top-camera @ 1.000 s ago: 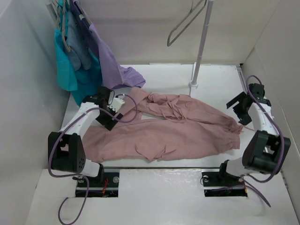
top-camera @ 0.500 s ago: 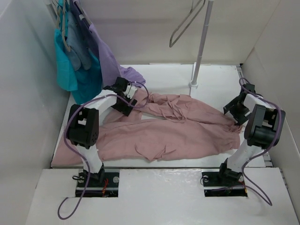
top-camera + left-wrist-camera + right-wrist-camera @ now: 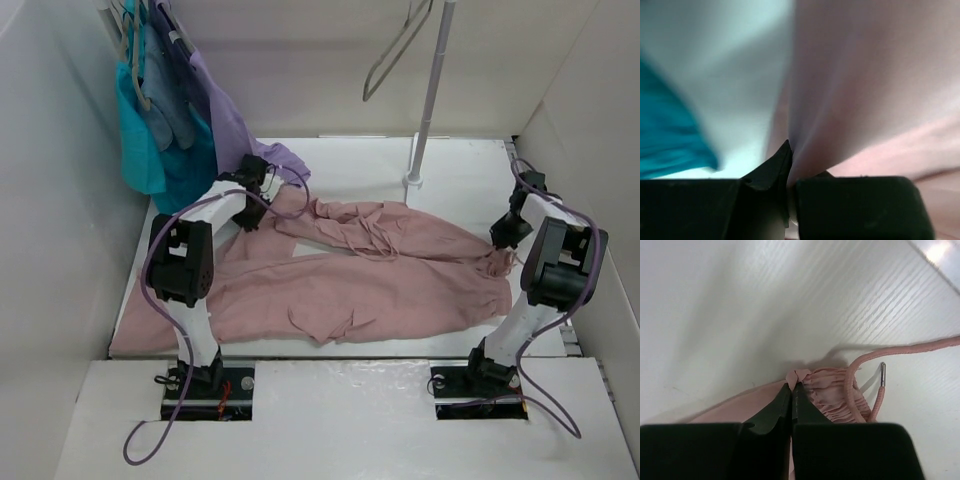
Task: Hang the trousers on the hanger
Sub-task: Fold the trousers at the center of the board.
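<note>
From above, we see the trousers (image 3: 370,280) spread wrinkled across the table (image 3: 460,170), and the hanger (image 3: 395,50) up on the pole (image 3: 430,90), well apart from them, its hook cut off by the top edge. The left gripper (image 3: 255,185) sits at the cloth's far-left corner, beside the lavender garment (image 3: 235,130). The right gripper (image 3: 503,238) sits at the bunched right end. The fingers of both can be seen at the cloth here. The left wrist view is badly blurred, but we can tell its fingers are pressed together, with a pink fold rising from between them and a teal garment (image 3: 670,135) smeared at the left. In the right wrist view, the fingers pinch the gathered waist edge, and the drawstring (image 3: 860,390) loops just beside them on the table.
</note>
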Controlling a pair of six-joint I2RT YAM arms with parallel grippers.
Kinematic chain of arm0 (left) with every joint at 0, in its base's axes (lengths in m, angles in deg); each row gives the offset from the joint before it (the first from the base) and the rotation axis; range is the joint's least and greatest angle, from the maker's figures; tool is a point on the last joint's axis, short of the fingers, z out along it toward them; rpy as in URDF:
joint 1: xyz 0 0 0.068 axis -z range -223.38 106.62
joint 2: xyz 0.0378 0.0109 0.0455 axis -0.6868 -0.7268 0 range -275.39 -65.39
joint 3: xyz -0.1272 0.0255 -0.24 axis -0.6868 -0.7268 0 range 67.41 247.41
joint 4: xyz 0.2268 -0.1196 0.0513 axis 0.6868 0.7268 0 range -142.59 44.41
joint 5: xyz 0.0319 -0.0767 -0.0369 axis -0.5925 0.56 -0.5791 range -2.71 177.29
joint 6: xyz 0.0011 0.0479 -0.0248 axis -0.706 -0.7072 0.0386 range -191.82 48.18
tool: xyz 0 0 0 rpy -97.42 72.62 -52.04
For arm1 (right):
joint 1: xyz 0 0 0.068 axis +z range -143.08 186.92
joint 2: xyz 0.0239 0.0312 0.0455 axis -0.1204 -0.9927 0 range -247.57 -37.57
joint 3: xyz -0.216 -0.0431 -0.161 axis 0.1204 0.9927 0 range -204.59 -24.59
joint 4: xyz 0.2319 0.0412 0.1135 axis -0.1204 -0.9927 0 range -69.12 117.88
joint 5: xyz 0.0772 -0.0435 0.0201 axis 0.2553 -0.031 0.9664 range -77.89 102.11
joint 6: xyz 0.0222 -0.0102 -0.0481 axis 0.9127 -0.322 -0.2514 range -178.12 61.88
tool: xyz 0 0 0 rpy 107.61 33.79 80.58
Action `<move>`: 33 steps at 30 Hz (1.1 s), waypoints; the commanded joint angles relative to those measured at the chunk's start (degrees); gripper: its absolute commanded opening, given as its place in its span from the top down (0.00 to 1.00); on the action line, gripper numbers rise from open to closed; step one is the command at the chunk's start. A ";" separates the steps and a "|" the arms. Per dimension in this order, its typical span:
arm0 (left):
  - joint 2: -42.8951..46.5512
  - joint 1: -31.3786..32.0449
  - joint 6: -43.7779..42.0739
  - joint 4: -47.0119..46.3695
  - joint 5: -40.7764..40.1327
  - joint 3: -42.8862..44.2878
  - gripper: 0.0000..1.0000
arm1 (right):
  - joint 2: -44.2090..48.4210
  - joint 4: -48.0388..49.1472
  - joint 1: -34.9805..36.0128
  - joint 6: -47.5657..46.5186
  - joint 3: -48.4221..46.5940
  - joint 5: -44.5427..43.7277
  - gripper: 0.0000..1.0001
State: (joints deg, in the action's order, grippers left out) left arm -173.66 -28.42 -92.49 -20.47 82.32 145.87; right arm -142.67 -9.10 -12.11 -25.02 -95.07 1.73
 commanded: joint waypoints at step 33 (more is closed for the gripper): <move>46.04 -10.65 -25.84 9.70 -14.03 -32.65 1.00 | 27.84 1.57 -0.40 3.10 14.42 -0.95 0.00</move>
State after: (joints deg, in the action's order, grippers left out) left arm -130.12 -38.89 -118.89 -12.38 65.81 114.55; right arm -115.98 -6.41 -12.00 -25.43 -78.55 5.82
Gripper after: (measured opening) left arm 0.007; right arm 0.992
